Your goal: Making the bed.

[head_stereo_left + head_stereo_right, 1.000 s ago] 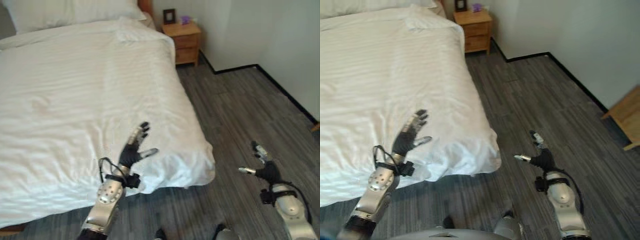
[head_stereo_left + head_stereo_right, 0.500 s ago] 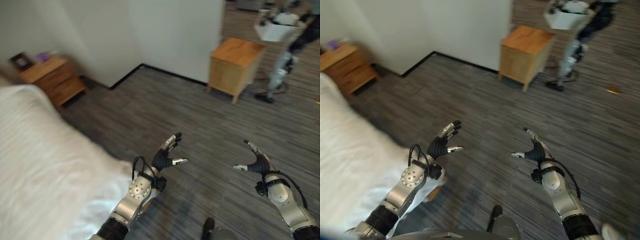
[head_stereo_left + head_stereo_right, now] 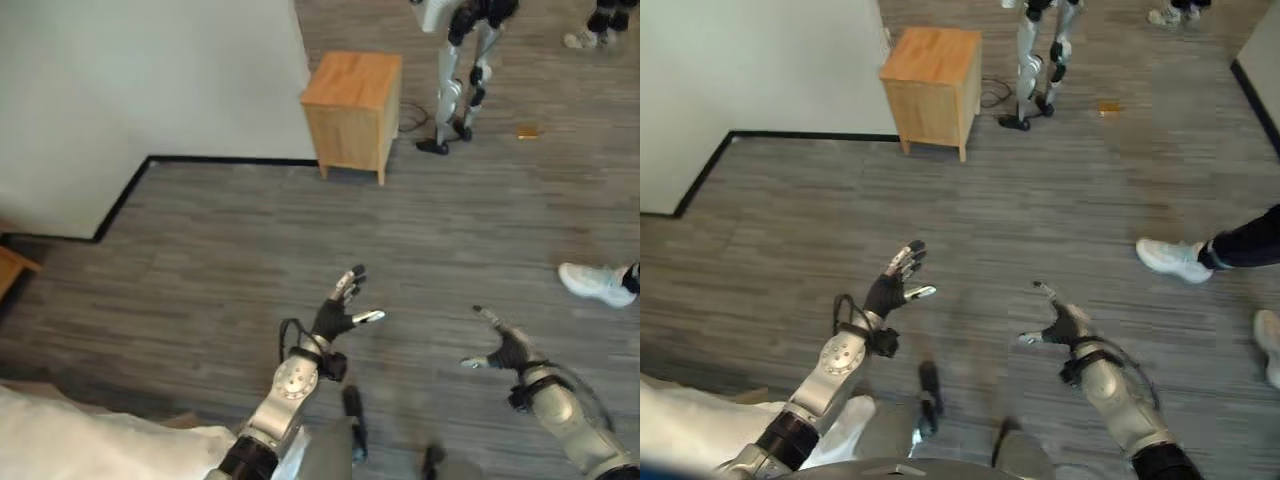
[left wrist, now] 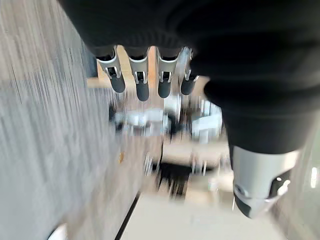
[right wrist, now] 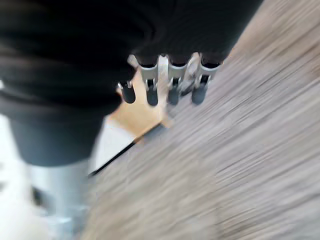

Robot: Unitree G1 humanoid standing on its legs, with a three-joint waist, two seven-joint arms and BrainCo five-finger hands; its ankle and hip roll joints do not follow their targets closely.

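Hovering over the grey wood-grain floor (image 3: 200, 290), the left hand (image 3: 335, 315) has its fingers straight and spread, thumb out to the side, and holds nothing; its wrist view shows the dark-tipped fingers (image 4: 142, 82) extended in a row. The right hand (image 3: 505, 350) hangs over the floor too, apart from the left, fingers straight and relaxed with the thumb out, also empty; its wrist view shows the fingers (image 5: 172, 85) in a loose row. The bed's white duvet (image 3: 90, 450) shows as a rumpled edge at the lower left corner of the head views, beside the left arm and well behind the hand, and neither hand touches it. A light wooden cabinet (image 3: 355, 105) stands at the far side of the floor against the corner of a white wall (image 3: 140, 80), along whose foot a black skirting strip (image 3: 230, 160) runs. Past the cabinet stand the silver legs of another robot (image 3: 455, 75), and a small brown object (image 3: 527, 131) lies on the floor near its feet. At the right edge of the floor a person's white shoe (image 3: 595, 283) and dark trouser cuff (image 3: 1245, 245) come in, with 1 more white shoe (image 3: 1268, 340) nearer.
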